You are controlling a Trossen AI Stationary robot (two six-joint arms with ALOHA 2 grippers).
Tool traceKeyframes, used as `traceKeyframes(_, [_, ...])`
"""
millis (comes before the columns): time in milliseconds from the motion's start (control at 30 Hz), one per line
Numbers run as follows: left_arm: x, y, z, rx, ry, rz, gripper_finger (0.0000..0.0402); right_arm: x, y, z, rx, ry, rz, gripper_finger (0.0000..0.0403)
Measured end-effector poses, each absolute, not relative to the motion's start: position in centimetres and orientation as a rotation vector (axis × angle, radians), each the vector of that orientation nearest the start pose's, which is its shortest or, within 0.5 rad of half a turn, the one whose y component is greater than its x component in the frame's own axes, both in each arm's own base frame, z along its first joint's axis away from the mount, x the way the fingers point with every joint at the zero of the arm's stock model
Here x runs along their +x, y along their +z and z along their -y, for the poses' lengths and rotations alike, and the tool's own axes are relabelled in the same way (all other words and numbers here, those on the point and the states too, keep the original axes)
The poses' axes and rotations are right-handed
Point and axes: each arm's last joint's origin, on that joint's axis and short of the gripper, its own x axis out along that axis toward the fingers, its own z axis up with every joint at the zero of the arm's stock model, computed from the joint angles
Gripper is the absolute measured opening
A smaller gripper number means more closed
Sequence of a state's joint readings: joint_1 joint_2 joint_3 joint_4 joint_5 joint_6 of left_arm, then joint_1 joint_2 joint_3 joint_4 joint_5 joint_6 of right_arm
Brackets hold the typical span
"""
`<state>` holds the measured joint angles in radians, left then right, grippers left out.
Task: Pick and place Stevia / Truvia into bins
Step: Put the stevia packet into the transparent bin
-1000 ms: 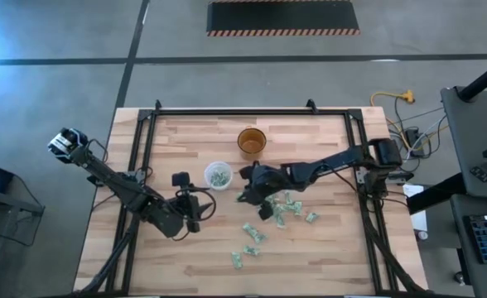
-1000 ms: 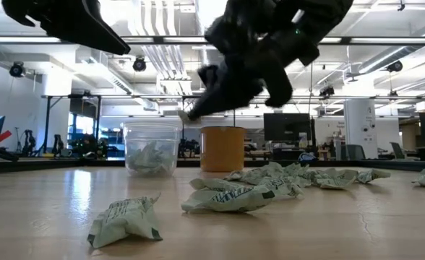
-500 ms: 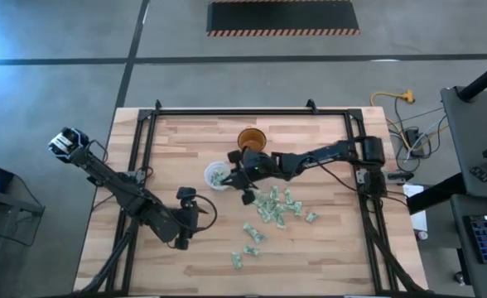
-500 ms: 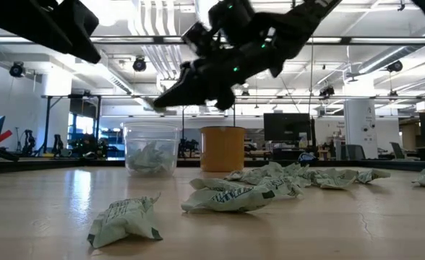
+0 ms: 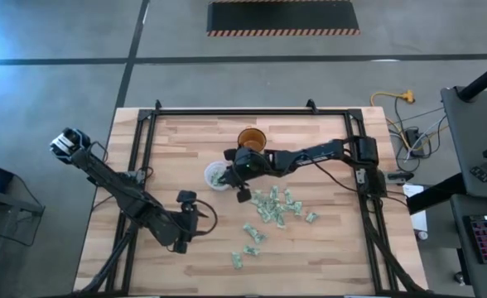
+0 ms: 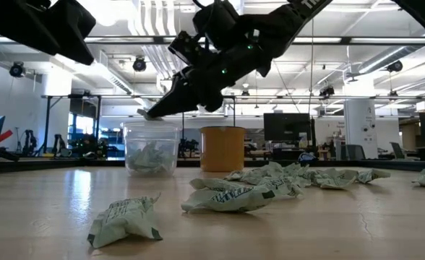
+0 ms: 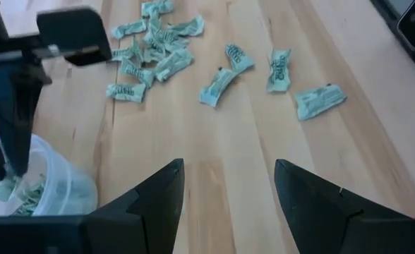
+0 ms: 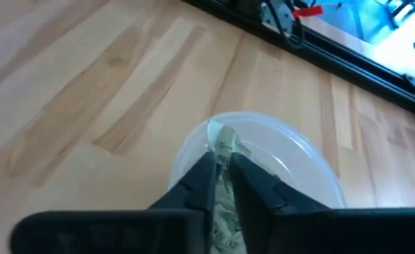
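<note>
Sachet in grip: a small flat pale green and white paper sachet (image 8: pixel 224 144) sits pinched between the right gripper's (image 8: pixel 222 164) narrowly parted fingertips, directly over the mouth of the cup.
Bin: a small round translucent whitish plastic cup (image 5: pixel 217 176) stands mid-table and already holds several sachets (image 6: pixel 151 157).
Loose sachets: a scattered pile of pale green sachets (image 5: pixel 275 205) lies on the wooden table (image 5: pixel 326 248) to the right of the cup, with a few more (image 5: pixel 250 236) nearer the front edge.
Amber cup: a round amber-brown plastic cup (image 5: pixel 251 138) stands just behind and to the right of the whitish cup.
Right gripper change: a second ago it was above the pile; it has moved across and now tilts down over the cup's rim.
Left gripper: (image 7: pixel 226 190) fingers half open and empty, hanging over bare table near the front left; it has drifted slightly toward the front edge.
</note>
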<state>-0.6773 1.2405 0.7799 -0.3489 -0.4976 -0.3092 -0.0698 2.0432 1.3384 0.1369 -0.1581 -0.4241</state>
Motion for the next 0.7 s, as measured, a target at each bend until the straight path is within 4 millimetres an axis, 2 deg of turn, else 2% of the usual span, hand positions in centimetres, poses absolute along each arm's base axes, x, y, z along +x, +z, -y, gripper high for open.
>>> traceKeyframes(167, [20.3, 22.6, 14.5, 0.161, -0.060, -0.698, 0.0204, 44.5, 17.3, 2.8, -0.339, 0.201, -0.552, 0.0119])
traceKeyframes(333, [21.2, 21.9, 15.2, 0.210, -0.087, -0.671, 0.0204, 43.7, 18.7, 2.5, -0.356, 0.221, -0.583, 0.0171])
traceKeyframes(500, [23.0, 20.6, 16.8, 0.319, -0.178, -0.590, 0.0204, 40.9, 21.1, 0.6, -0.353, 0.304, -0.731, 0.0189])
traceKeyframes(700, [25.0, 18.9, 18.6, 0.384, -0.306, -0.496, 0.0204, 37.0, 21.4, -1.5, -0.242, 0.341, -0.902, 0.0180])
